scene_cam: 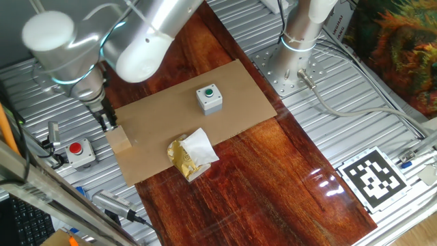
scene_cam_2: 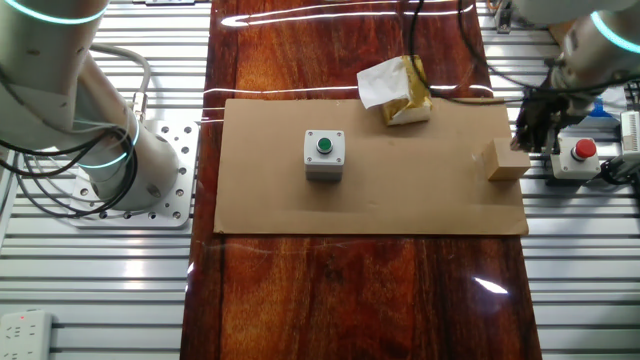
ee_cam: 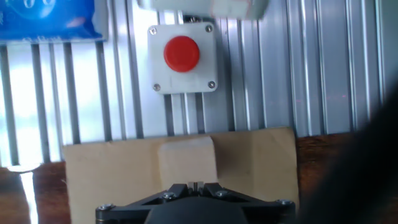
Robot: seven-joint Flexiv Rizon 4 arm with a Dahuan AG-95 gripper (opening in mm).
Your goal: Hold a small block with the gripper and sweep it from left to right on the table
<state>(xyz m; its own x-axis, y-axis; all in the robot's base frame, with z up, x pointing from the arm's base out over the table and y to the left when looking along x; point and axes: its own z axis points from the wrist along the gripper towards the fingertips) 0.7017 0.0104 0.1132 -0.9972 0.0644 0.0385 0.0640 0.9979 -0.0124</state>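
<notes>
The small block is a light-tan wooden cube on the left end of the cardboard sheet, which lies on the table. It also shows in the other fixed view and the hand view. My gripper hangs just behind and above the block, at the cardboard's edge. In the hand view the black fingertips are pressed together with nothing between them, and the block lies just beyond them.
A grey box with a green button stands mid-cardboard. A crumpled gold-and-white wrapper lies at its front edge. A red button box sits on the ribbed metal beside the block. A white-and-silver post stands at the back.
</notes>
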